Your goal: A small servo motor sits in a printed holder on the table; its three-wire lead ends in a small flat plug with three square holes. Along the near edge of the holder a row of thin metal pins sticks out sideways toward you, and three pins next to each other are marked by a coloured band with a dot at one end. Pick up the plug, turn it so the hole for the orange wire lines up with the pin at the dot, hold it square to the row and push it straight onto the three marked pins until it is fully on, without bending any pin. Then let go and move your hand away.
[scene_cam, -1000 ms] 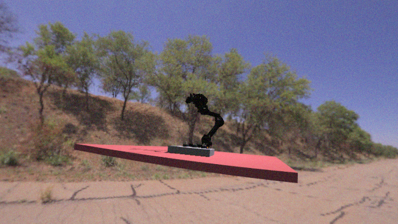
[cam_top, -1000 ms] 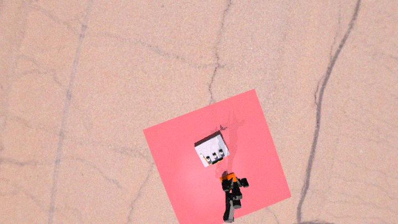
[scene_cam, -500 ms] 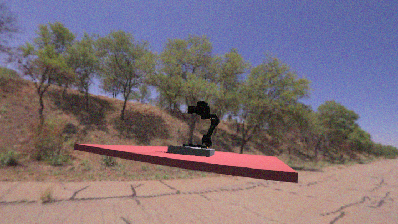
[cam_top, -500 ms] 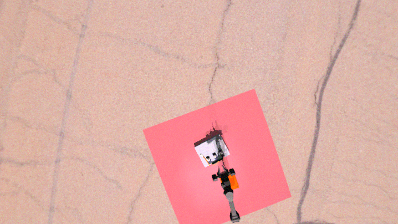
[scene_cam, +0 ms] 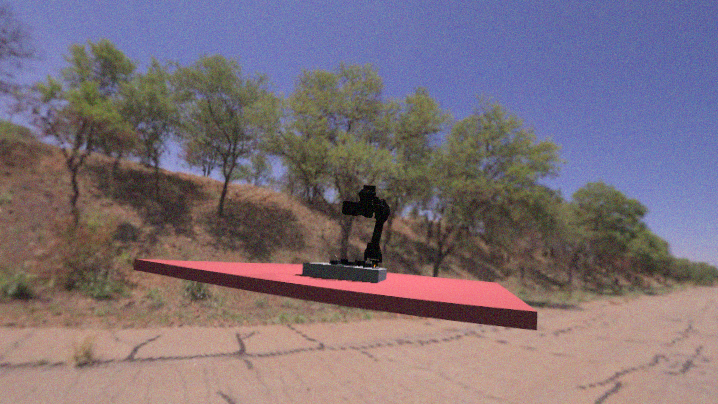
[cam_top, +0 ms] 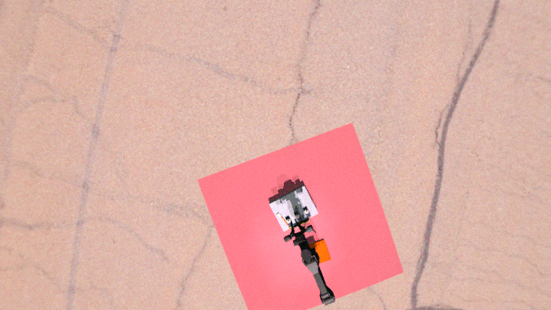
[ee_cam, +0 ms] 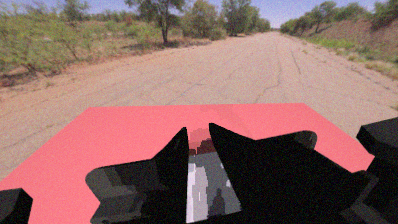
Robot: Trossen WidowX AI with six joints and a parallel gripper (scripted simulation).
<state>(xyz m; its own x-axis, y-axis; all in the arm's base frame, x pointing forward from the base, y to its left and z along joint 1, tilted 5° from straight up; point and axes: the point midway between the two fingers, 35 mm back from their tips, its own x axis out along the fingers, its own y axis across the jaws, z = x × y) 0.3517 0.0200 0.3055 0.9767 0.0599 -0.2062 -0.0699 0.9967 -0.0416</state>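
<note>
The pale holder block (cam_top: 276,211) (scene_cam: 341,271) (ee_cam: 198,184) lies on the table, with several small dark parts on top. A thin orange line (cam_top: 284,220) shows at its left side in the top view. The plug, the pins and the coloured band are too small or hidden to make out. My gripper (cam_top: 295,223) (scene_cam: 344,208) (ee_cam: 197,128) is partly open, with nothing visible between the fingertips. It is high above the table, over the near part of the holder as seen from above, and hides some of it.
The red table top (cam_top: 357,231) (scene_cam: 451,291) (ee_cam: 65,155) has free edges all around. An orange plate (cam_top: 324,251) lies by the arm, on the near side of the holder. The arm rises close behind the holder in the exterior view.
</note>
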